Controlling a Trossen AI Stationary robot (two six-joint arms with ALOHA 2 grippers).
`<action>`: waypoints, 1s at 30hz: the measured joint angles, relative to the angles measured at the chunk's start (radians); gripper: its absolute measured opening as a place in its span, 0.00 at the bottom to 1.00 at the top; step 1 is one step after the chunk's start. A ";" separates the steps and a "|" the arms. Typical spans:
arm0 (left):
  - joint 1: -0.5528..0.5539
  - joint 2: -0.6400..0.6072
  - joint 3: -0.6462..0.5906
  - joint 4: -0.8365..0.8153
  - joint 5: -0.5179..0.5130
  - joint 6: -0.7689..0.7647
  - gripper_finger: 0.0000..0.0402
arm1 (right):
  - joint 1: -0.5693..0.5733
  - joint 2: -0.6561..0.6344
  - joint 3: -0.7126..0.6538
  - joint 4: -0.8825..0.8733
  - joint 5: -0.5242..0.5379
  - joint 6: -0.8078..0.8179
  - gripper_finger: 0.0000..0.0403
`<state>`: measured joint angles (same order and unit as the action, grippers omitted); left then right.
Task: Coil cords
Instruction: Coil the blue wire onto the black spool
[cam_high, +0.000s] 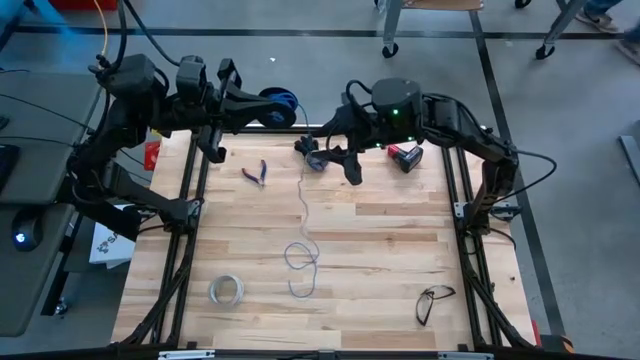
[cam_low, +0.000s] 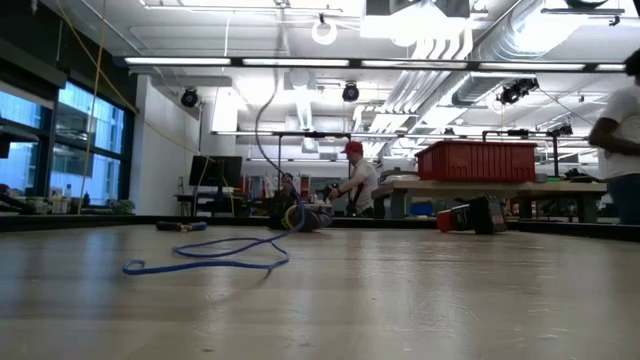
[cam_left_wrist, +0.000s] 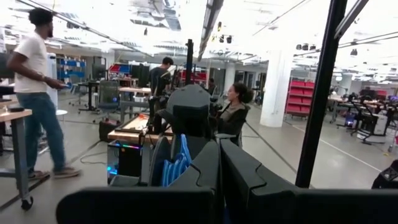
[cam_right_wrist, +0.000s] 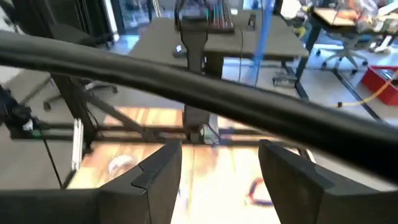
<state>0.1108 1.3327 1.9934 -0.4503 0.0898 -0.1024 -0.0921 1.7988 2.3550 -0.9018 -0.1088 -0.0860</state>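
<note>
The small dark spool, wound with blue wire, is up at the table's far edge, with my left gripper shut on it. It also shows in the left wrist view, spool. The thin bluish-grey wire runs from near my right gripper toward the near edge. It ends in loose loops lying on the wood; the low view shows this wire too. My right gripper is open above the wire's far end. I cannot tell whether it touches the wire. My left gripper holds the spool level, coming from the table's left. Its shut fingers cover the place of contact, so the part held cannot be told. The spool's windings show beside the fingers. The spool is clear of the table.
Pliers lie near the far left. A whitish tape ring is at the near left, and glasses at the near right. A red-and-black tool sits beside my right arm. A thick dark cable crosses the right wrist view. People stand beyond the table.
</note>
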 joint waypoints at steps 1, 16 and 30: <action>0.000 0.000 0.000 0.000 -0.001 0.000 0.00 | 0.000 0.005 0.000 0.018 -0.004 0.006 0.51; 0.000 -0.027 0.000 -0.008 0.000 0.010 0.00 | 0.000 0.014 0.000 0.061 -0.020 0.044 0.43; 0.000 -0.028 0.000 -0.009 0.000 0.011 0.00 | 0.001 0.028 0.000 0.114 -0.053 0.091 0.36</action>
<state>0.1108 1.3045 1.9934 -0.4598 0.0898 -0.0918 -0.0910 1.8271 2.3547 -0.7875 -0.1619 0.0049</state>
